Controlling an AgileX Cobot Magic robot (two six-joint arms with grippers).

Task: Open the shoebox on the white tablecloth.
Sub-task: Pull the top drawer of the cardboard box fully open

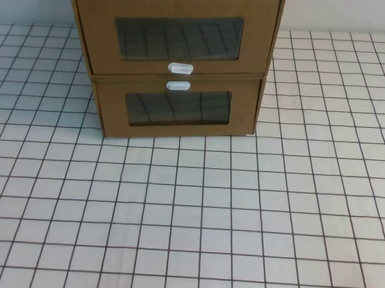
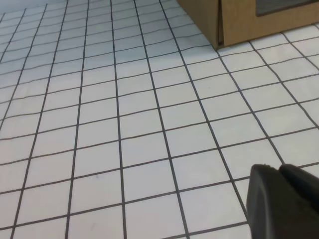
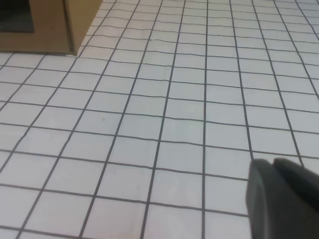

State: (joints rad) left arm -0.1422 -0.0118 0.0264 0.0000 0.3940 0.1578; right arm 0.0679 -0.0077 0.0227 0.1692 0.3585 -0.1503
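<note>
Two brown cardboard drawer boxes stand stacked at the back of the white tablecloth point(image 1: 195, 209). The upper one is the shoebox point(image 1: 95, 23), with a clear window and a white tab point(image 1: 180, 68) at its front's bottom edge. Its drawer sits flush. The lower box point(image 1: 114, 101) carries its tab point(image 1: 177, 85) above the window. Neither gripper shows in the exterior high view. In the left wrist view, my left gripper point(image 2: 278, 168) hangs shut over bare cloth, far from the boxes. My right gripper point(image 3: 271, 163) is likewise shut with nothing in it.
The lower box's corner point(image 2: 239, 22) shows at the top right of the left wrist view, and its other corner point(image 3: 75, 25) at the top left of the right wrist view. Gridded cloth stretches in front of the boxes and to their right.
</note>
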